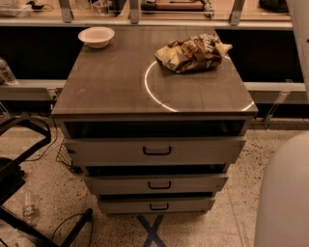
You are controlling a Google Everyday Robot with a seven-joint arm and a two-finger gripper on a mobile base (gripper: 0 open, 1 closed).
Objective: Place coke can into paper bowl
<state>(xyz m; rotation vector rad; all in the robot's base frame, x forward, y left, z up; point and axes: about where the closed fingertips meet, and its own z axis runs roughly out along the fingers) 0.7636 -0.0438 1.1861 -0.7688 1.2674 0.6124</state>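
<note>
The cream-white paper bowl (96, 36) stands empty at the far left corner of the cabinet top (111, 82). The coke can is out of view. My gripper is out of view too. Only a pale, rounded part of my arm (285, 193) shows at the lower right, and another pale part runs along the right edge (300, 34).
A brown-and-yellow snack bag (192, 52) lies at the far right of the top, on a white circle line. Three slightly open drawers (157, 150) are below. A black frame with cables (19, 164) stands on the floor at left. A shelf (169, 7) runs behind.
</note>
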